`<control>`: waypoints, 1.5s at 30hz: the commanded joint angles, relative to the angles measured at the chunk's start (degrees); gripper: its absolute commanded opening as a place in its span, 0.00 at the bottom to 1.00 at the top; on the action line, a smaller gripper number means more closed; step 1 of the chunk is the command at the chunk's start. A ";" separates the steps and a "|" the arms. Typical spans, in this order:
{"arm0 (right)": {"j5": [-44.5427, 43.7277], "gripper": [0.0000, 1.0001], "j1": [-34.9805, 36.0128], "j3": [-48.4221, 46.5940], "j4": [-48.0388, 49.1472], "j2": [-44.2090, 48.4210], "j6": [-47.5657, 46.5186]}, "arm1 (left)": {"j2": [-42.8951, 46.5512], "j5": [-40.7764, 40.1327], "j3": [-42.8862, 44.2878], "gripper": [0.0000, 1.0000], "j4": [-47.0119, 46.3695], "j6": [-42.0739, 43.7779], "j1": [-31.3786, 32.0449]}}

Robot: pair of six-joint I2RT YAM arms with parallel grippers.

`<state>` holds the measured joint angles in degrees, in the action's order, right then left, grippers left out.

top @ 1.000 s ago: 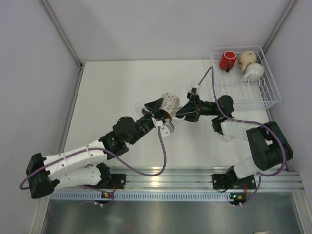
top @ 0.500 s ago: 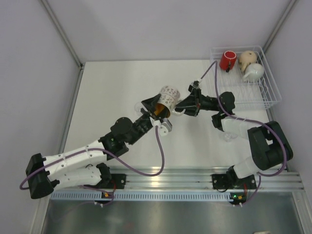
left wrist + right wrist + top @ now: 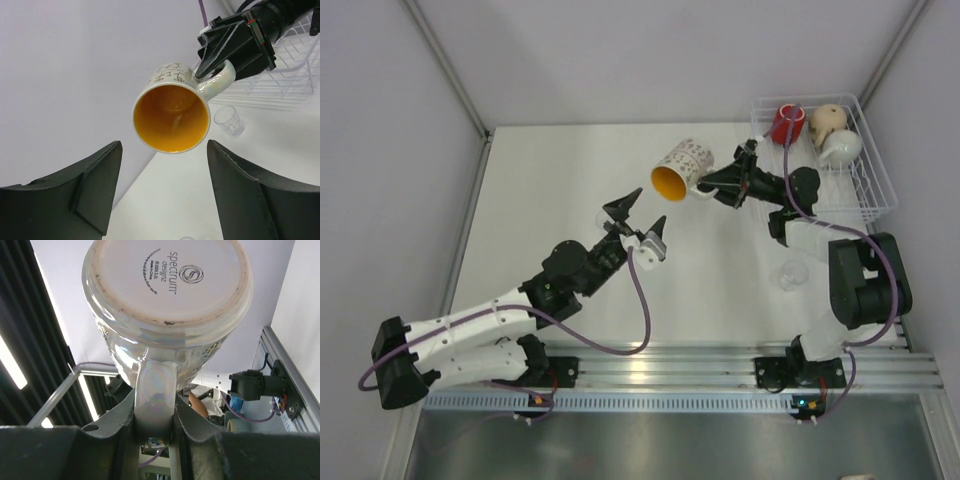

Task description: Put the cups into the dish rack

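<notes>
Three cups are seen lying inside the dish rack (image 3: 840, 200) in the upper right of the overhead view: a red cup (image 3: 786, 124), a beige mug (image 3: 828, 120) and a white mug (image 3: 842, 148). A fourth, the speckled mug (image 3: 682, 168), is held in the air just left of the rack, above the table (image 3: 550, 190). It is pinched by its handle in the right gripper (image 3: 712, 186) and tipped so that its orange inside faces the lower left. In the right wrist view the handle is shown clamped tightly between the two fingers.

The left gripper (image 3: 640, 215) is found lower and to the left, well apart from the mug, its jaws spread wide with nothing between them.

The step in hand is judged to be the carrying of this mug to the rack. A swing to the right over the near wire wall is called for, then a lowering into the bare part of the rack before the handle is let go. One glass tumbler (image 3: 790, 273) is left standing on the table below the rack.
</notes>
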<state>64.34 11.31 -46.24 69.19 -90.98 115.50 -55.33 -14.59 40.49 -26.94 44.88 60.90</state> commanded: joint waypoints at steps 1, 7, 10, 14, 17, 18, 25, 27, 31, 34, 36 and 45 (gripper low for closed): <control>-4.30 0.00 -2.60 -6.05 25.39 -0.95 12.47 | 0.58 -2.72 3.80 0.74 -2.95 -7.08 0.27; -4.48 0.00 -5.24 -14.74 9.58 -0.87 2.29 | -0.48 -6.15 9.86 0.74 5.56 -20.35 0.27; -5.44 0.00 -6.47 -16.77 0.73 -0.08 -4.66 | -0.74 -7.72 11.62 0.74 9.62 -25.97 0.27; -7.38 0.00 -8.49 -20.64 -9.84 0.45 -15.80 | -0.04 -10.19 12.51 0.73 13.57 -33.00 0.27; -9.40 0.00 -10.69 -23.36 -13.98 -0.16 -19.42 | 1.71 -9.85 11.46 0.73 15.07 -36.79 0.27; -9.84 0.00 -12.96 -24.07 -15.12 -0.60 -19.96 | 2.33 -9.67 11.11 0.73 15.16 -37.84 0.27; -14.50 0.00 -19.13 -32.14 -32.59 -1.66 -34.77 | 6.11 -12.57 8.03 0.73 15.51 -39.87 0.27; -16.25 0.00 -21.32 -34.00 -40.49 -1.22 -38.93 | 6.20 -12.57 8.11 0.72 16.92 -40.05 0.27; -17.93 0.00 -25.45 -34.36 -43.79 -1.83 -42.64 | 6.90 -12.39 7.33 0.72 17.71 -40.75 0.27; -18.28 0.00 -28.97 -33.92 -44.22 -3.41 -43.34 | 7.69 -12.22 6.45 0.72 17.71 -41.28 0.27; -19.07 0.00 -30.91 -33.83 -44.49 -4.55 -44.04 | 8.04 -12.13 6.09 0.72 17.71 -41.37 0.27; -24.60 0.00 -32.23 -41.82 -57.58 -11.23 -63.01 | 8.22 -11.25 5.30 0.71 18.59 -42.07 0.27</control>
<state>40.82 -21.23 -80.42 8.23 -102.87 61.65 -48.36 -26.39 46.11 -7.81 4.12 60.93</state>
